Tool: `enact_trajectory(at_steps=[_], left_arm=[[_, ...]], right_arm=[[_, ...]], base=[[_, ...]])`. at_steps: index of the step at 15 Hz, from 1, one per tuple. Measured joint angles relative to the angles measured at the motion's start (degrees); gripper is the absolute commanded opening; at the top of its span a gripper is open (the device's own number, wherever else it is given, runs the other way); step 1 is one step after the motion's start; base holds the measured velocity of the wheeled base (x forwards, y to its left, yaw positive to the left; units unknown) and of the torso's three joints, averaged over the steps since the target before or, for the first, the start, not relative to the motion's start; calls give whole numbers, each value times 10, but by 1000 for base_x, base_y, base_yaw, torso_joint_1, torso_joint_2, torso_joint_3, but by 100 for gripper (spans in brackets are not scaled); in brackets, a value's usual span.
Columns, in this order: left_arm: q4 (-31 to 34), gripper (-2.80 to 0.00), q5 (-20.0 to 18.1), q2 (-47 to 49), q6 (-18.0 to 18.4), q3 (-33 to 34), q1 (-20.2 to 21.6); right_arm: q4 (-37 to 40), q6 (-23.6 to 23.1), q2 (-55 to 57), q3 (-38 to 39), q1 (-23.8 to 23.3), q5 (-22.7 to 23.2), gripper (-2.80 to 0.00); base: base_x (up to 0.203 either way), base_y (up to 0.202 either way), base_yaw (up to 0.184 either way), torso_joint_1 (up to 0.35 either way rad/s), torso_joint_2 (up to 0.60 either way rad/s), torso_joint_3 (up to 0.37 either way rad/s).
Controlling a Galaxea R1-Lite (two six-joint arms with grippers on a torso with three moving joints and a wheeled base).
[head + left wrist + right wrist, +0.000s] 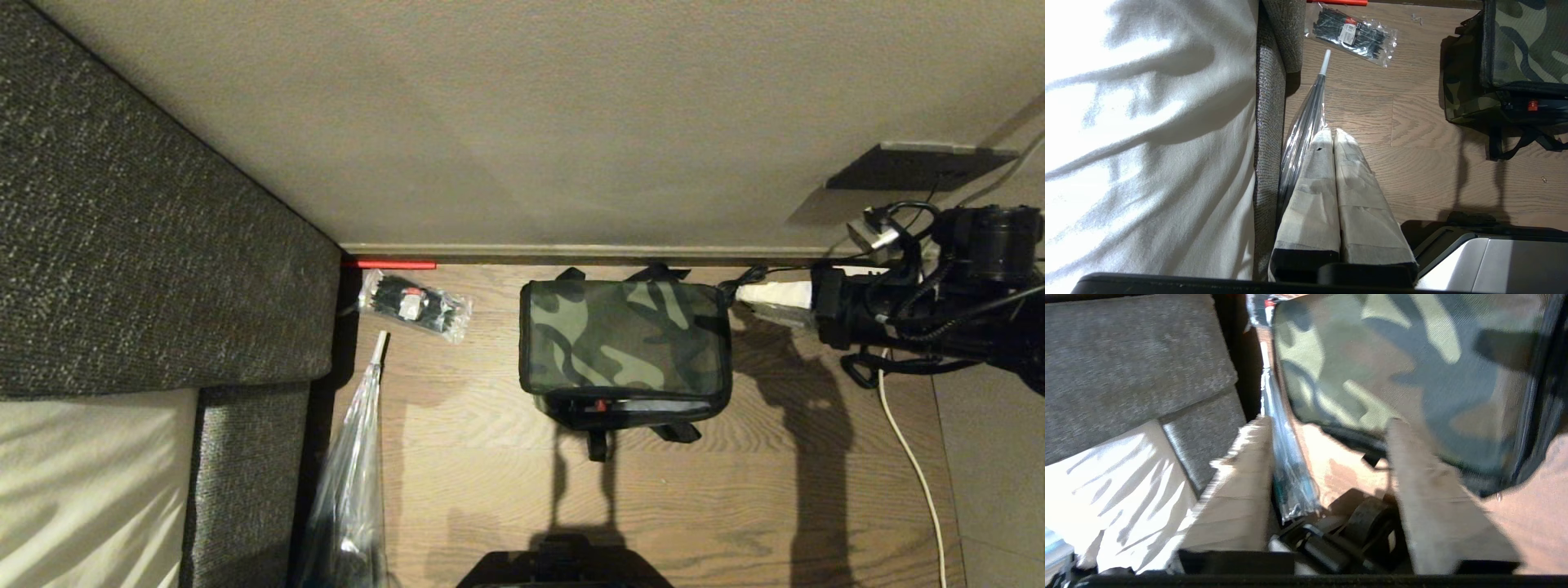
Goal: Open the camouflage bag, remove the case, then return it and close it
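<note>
The camouflage bag (624,339) stands on the wooden floor close to the wall, its camouflage lid lying flat on top and black straps hanging at its front. The case is out of view. My right gripper (771,296) hovers by the bag's far right corner, pointing at it. In the right wrist view the right gripper (1329,421) is open, its taped fingers (1425,490) wide apart with nothing between them, and the bag (1392,367) lies just beyond. My left gripper (1333,132) is shut and empty, held high beside the sofa, away from the bag (1515,53).
A grey sofa (147,245) with a white sheet (82,482) fills the left. A packet of black cable ties (416,306) and an umbrella in a clear sleeve (355,465) lie left of the bag. A white cable (914,474) runs along the floor at the right.
</note>
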Motion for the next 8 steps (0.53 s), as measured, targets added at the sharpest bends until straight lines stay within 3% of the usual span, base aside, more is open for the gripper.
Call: enact_trajectory(at_steps=[2, 4, 8], left_arm=[[0, -280, 0, 0, 0, 0, 0], [0, -280, 0, 0, 0, 0, 0], [0, -280, 0, 0, 0, 0, 0]], right_arm=[[29, 0, -71, 33, 0, -9, -280], [64, -14, -156, 84, 0, -54, -280], [130, -137, -336, 230, -5, -206, -280]], base=[[0, 0, 0, 0, 0, 0], [0, 0, 0, 0, 0, 0], [0, 0, 0, 0, 0, 0]])
